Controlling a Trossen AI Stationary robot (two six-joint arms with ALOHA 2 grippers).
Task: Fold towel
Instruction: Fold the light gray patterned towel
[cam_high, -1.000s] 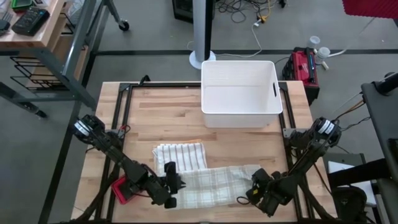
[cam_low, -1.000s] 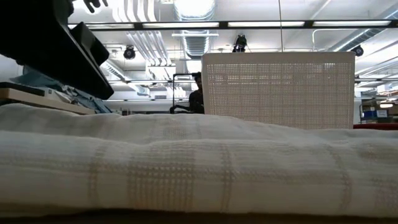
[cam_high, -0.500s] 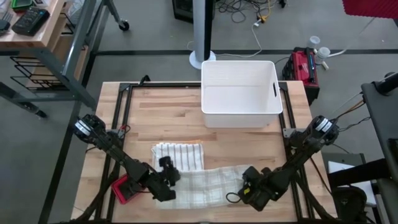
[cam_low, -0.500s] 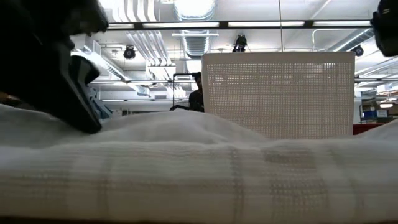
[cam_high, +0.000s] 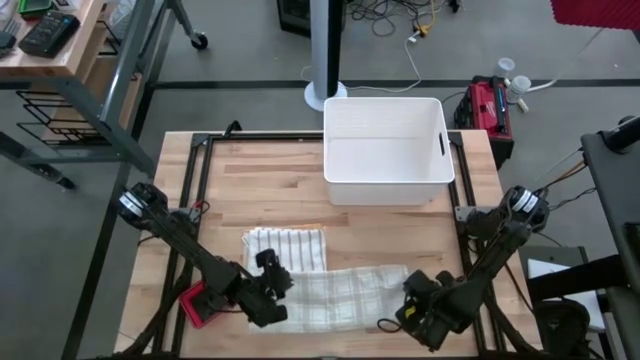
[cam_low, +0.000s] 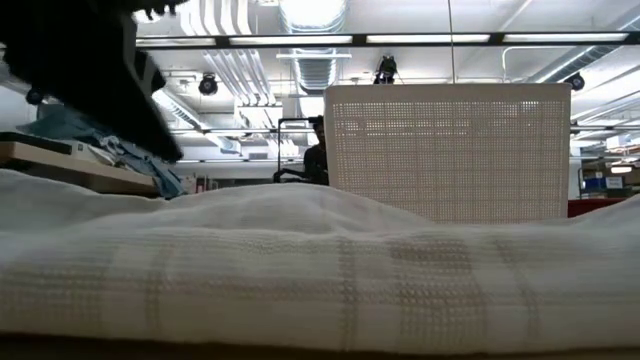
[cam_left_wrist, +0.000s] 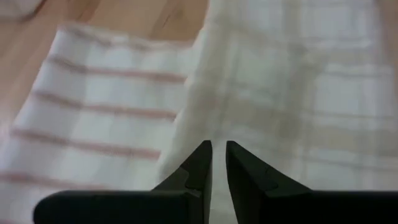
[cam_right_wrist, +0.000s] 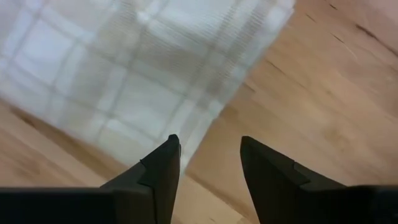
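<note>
Item: checked towel, lying flat and long along the near edge of the table, its left end overlapping the near edge of a striped towel folded just beyond it.

Left gripper: hovering over the checked towel's left end, where the two cloths are meeting; fingers drawn to a narrow slit, holding nothing that shows.

Right gripper: hanging just off the checked towel's right end, fingers standing moderately apart and empty, the cloth's corner lying ahead of them and bare wood between them.

Also present: white bin at the far side; red object at the near left edge.

Risks, as judged:
- Left gripper is hovering over the overlap, so a pinch there is likely catching both towels and dragging the striped one along.
- Right gripper is aiming beside the corner; closing now is likely grabbing only air or a thin edge.
- Uneven lifts are liable to skew the fold.
</note>
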